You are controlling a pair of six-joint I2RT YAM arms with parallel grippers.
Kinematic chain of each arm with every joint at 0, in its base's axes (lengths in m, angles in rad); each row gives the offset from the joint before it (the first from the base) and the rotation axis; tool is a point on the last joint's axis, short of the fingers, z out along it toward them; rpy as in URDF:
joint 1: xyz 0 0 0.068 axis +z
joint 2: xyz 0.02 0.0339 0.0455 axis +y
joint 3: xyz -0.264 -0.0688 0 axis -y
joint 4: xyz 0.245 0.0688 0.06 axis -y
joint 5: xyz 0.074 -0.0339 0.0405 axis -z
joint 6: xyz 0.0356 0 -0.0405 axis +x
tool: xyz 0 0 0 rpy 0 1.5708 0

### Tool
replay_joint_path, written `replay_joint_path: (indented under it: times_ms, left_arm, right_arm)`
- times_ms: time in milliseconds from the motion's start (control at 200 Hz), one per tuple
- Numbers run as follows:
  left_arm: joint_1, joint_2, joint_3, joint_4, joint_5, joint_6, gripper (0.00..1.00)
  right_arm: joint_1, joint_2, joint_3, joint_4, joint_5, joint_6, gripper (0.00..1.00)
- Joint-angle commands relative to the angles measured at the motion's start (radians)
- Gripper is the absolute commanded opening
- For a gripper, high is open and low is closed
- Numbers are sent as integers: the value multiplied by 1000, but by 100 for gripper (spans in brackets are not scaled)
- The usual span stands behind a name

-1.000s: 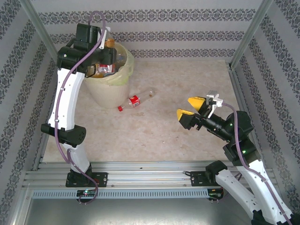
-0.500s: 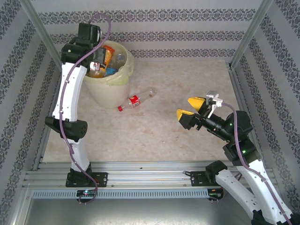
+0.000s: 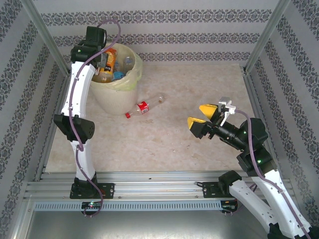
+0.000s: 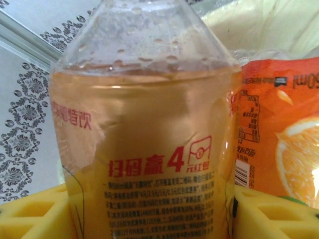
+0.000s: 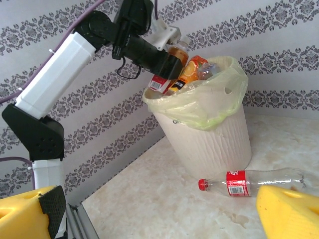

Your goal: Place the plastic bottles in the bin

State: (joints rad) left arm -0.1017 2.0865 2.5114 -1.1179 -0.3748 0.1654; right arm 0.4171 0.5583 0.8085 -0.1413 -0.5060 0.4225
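Upper left: the left gripper [image 3: 103, 59] has moved slightly left and lower at the left rim of the round white bucket lined with a pale yellow bag [image 3: 113, 101], and its arm now stands straighter. Its yellow pads [image 4: 30, 214] flank the clear plastic bottle of amber drink [image 4: 144, 149] and appear to touch it. I read it as held above the heaped bottles [image 3: 123, 67], with release likely next. Centre: the clear red-labelled bottle [image 3: 143, 106] lies on the beige table [image 3: 189, 79] beside the bucket's foot, unmoved and yet to be collected. Right: the right gripper [image 3: 201, 114] is wide, empty and unmoved.
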Motion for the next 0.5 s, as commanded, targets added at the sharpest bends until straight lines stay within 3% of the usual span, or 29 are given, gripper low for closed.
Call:
replay_joint_path:
  times_ms: [0,225,495]
  left_arm:
    - [19,4,10,4,10,8,70]
    - [25,-21,13,-27,73,-45,91]
    - [25,-105,34,-41,206,-128,94]
  right_arm:
    - [8,-5,-13,6,10,3,98]
    - [9,9,-15,18,9,5,98]
    - [11,19,-21,28,8,11,98]
